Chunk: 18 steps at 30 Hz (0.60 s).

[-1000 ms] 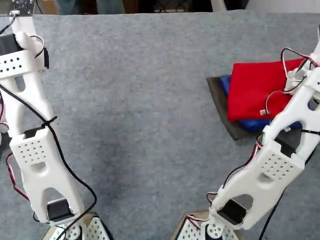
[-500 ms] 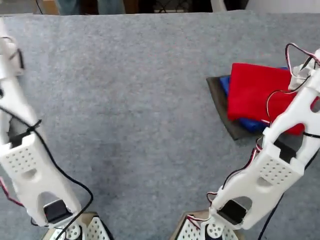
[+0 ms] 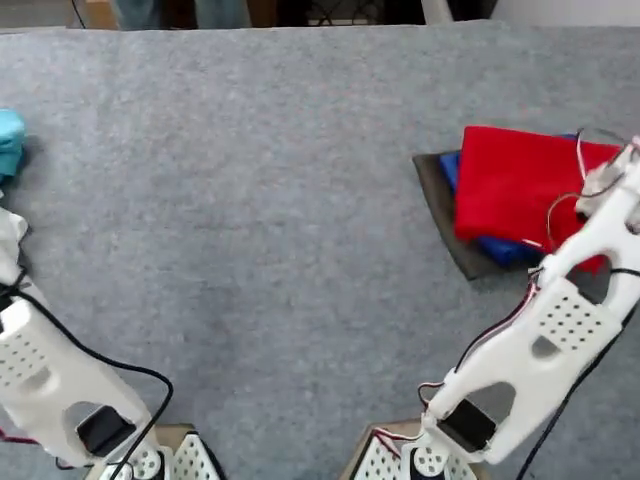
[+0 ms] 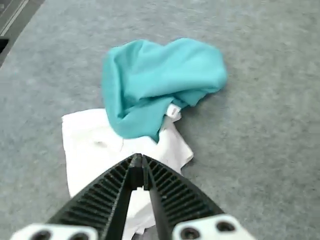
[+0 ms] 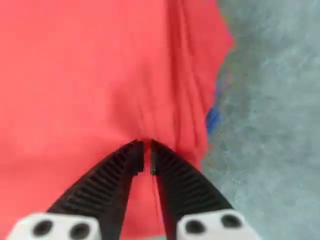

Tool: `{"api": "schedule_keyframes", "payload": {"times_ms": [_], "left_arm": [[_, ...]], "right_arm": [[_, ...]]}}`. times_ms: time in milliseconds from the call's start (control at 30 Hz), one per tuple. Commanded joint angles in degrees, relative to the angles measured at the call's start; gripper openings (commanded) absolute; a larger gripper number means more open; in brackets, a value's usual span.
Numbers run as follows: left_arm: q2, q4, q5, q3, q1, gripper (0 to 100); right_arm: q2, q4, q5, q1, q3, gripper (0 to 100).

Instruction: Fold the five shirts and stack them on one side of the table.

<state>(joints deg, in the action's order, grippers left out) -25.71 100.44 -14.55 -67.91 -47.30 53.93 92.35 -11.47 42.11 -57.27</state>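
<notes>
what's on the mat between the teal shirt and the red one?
Nothing. In the high view, bare grey mat runs the whole way from the teal shirt to the red shirt.

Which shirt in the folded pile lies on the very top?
The red shirt. It lies over the blue shirt and the dark shirt, of which only the edges show from under it.

Seemingly a robotics lab bench: grey felt-covered table [image 3: 280,200] with two white, bare-wired arms [image 3: 540,340] at its edge.
</notes>
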Motion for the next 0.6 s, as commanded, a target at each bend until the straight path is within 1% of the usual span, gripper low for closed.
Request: {"api": "schedule_keyframes", "payload": {"times_ms": [0, 167, 267, 333, 567], "left_arm": [[4.04, 0.44, 0.62, 2.51, -2.77, 3], [8.35, 0.44, 0.53, 7.16, -7.25, 3], [11.69, 0.44, 0.44, 9.01, -9.89, 3], [13.45, 0.44, 0.44, 10.42, -11.12, 3], [16.88, 0.44, 0.35, 19.03, -13.67, 3]], "right_arm": [[6.64, -3.6, 0.26, 1.41, -3.56, 2.5], [8.75, -1.93, 0.26, 1.23, -12.62, 2.8], [8.22, 3.87, 0.18, 1.23, -20.79, 2.8], [8.13, 8.44, -1.14, 0.7, -26.59, 2.8], [7.6, 8.79, -1.76, -0.7, -39.08, 2.8]]}}
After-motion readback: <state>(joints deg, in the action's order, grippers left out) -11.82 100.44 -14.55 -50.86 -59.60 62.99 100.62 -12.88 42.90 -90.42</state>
